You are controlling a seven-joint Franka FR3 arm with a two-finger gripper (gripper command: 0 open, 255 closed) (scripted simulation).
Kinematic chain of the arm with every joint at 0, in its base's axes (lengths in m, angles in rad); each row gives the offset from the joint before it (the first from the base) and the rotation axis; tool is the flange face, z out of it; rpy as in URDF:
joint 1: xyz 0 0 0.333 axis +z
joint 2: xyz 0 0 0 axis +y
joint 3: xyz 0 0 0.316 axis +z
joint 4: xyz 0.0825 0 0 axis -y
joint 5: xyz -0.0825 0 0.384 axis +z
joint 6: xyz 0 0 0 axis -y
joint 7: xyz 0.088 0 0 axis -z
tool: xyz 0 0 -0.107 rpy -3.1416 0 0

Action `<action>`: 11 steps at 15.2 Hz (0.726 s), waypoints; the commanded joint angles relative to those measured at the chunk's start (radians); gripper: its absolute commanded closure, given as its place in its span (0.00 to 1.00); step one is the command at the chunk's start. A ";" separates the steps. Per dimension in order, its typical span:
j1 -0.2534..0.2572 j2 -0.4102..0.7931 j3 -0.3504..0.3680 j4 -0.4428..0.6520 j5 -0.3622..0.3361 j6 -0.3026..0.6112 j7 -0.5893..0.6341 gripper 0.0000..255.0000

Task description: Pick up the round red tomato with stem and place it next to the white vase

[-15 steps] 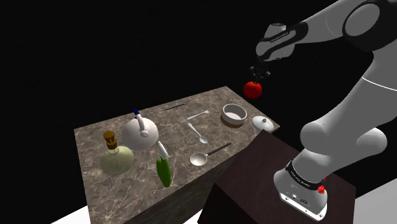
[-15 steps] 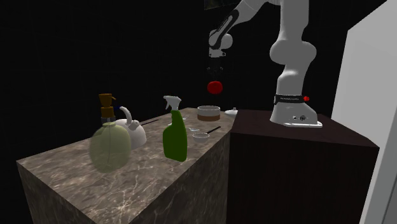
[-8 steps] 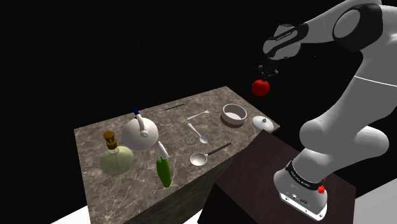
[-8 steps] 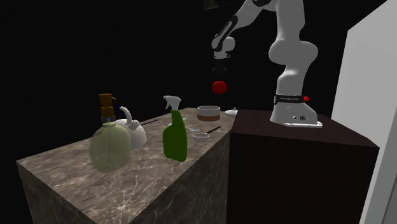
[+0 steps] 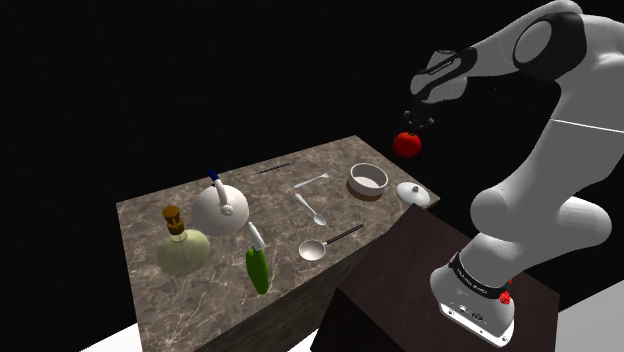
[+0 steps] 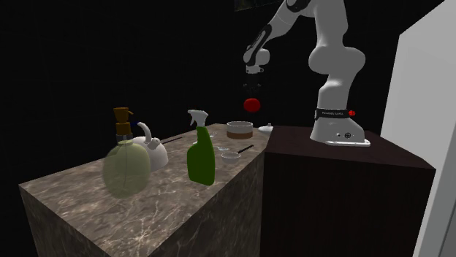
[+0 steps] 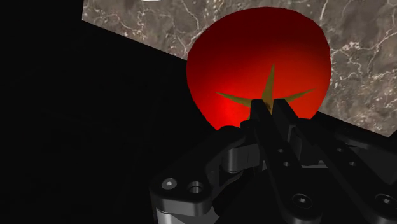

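1. Under the gripper (image 5: 413, 119), at its 6 o'clock in the shoulder view, hangs the tomato (image 5: 406, 145). It is round and red, and it is up in the air with no surface touching it.
2. Seen from the wrist, the two black fingers (image 7: 285, 118) are drawn almost together. Their tips sit at the centre of the olive star-shaped calyx, pinching the tomato (image 7: 254, 57) by its stem. The red body bulges out beyond the fingertips.
3. Past the tomato in the wrist view lies the veined marble counter (image 7: 356, 70). Its edge runs slantwise, with a black area beyond it.
4. From the shoulder, the tomato floats high off the counter's (image 5: 275, 195) far corner, at about 1 o'clock from the white bowl (image 5: 368, 181). A white domed lid (image 5: 414, 194) lies just beside the bowl, at the tomato's 6 o'clock.
5. From the second exterior view the tomato (image 6: 252, 104) again sits at 1 o'clock above the bowl (image 6: 239, 130).
6. The round pale-green vase (image 5: 183, 250), with its brown neck, stands well apart from the tomato, at its 8 o'clock, near the counter's opposite end.
7. A white kettle (image 5: 220, 207) stands at the vase's 1 o'clock, and a green spray bottle (image 5: 257, 268) lies at its 4 o'clock.
8. A spoon (image 5: 310, 208) and a ladle (image 5: 325, 243) lie between the kettle and the bowl.
9. The white arm (image 5: 560, 170) rises from the dark stand (image 5: 400, 290) at the tomato's 5 o'clock and arches over.
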 commanded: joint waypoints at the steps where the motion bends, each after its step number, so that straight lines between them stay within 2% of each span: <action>1: 0.002 0.016 -0.001 -0.006 -0.004 0.023 0.006 1.00; 11: 0.007 0.106 -0.012 -0.025 -0.026 0.131 0.029 1.00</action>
